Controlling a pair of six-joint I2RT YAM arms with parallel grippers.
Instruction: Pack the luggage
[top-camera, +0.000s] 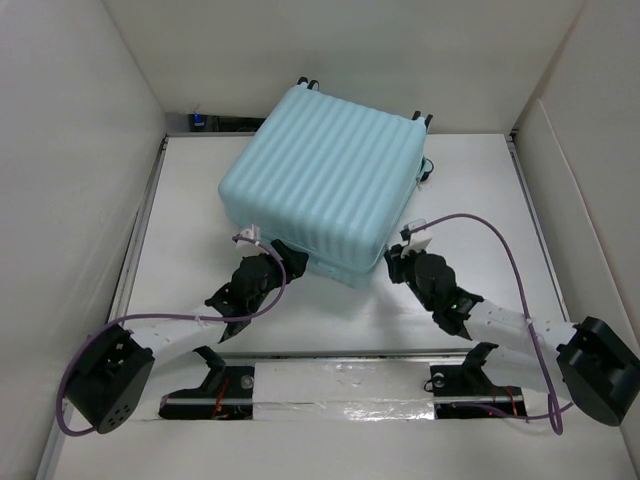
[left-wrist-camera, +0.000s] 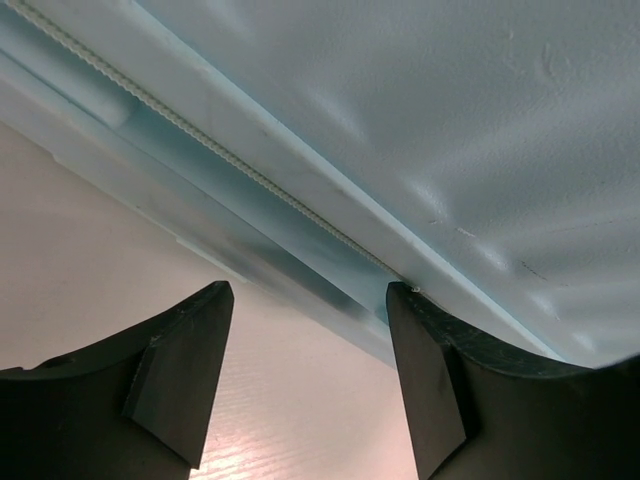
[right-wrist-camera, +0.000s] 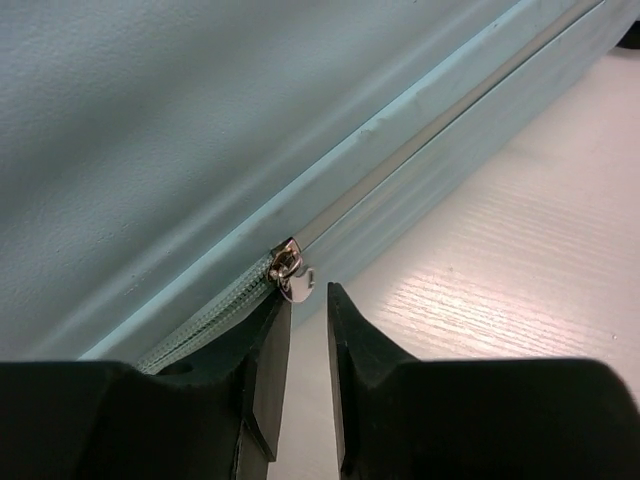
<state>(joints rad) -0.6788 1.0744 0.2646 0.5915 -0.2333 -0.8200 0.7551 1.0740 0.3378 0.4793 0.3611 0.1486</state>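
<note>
White table (top-camera: 180, 280) | luggage (top-camera: 320, 175) flat, wheels (top-camera: 424, 119) far | left fingers (left-wrist-camera: 180, 370) wide open | right fingers (right-wrist-camera: 370, 400) narrowly apart

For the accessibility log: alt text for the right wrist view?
The right tool, jaws narrowly apart, sits right at the silver zipper pull on the pale blue luggage, which lies on a white table.

the luggage (top-camera: 320, 180) lies closed on the white table (top-camera: 190, 230)

luggage (top-camera: 320, 180) | pale aqua ribbed shell | lying flat, lid down | zip (right-wrist-camera: 288, 270) part-closed | far-centre
</note>
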